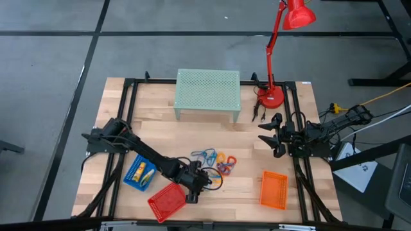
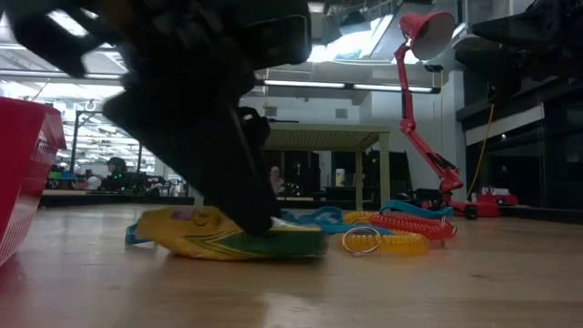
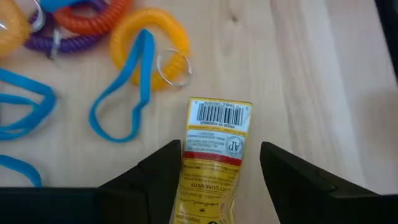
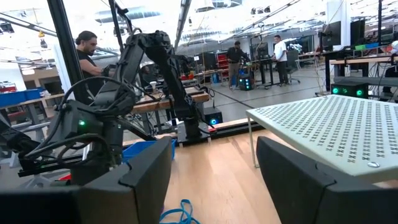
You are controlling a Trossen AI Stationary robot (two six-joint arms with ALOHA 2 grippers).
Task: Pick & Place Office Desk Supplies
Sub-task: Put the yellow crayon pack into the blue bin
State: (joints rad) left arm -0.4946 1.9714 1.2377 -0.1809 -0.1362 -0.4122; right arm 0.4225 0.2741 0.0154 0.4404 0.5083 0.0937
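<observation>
A yellow pack with a barcode (image 3: 214, 155) lies flat on the wood beside the red basket (image 1: 166, 202); it also shows in the low view (image 2: 228, 241). My left gripper (image 3: 221, 152) is open and down over it, one finger on each long side (image 1: 194, 185). Just beyond the pack lie a yellow coil ring (image 3: 152, 40), orange (image 3: 93, 15) and purple (image 3: 68, 43) coils, and blue loops (image 3: 124, 93). They form one loose pile at mid-table (image 1: 215, 160). My right gripper (image 4: 214, 180) is open and waits at the right edge (image 1: 270, 136). My left gripper comes at the yellow pack from above, its fingers lying along the pack's length with the barcode end (image 3: 219, 115) sticking out past the fingertips. One finger (image 3: 165, 171) stands right at the pack's long edge. Whether it touches the pack, I cannot tell.
A blue basket (image 1: 140, 173) holding yellow pieces sits by the left arm, and an orange basket (image 1: 273, 189) lies near the right front. A pale green perforated stand (image 1: 207, 93) and a red desk lamp (image 1: 273, 64) are at the far edge. People stand beyond the table.
</observation>
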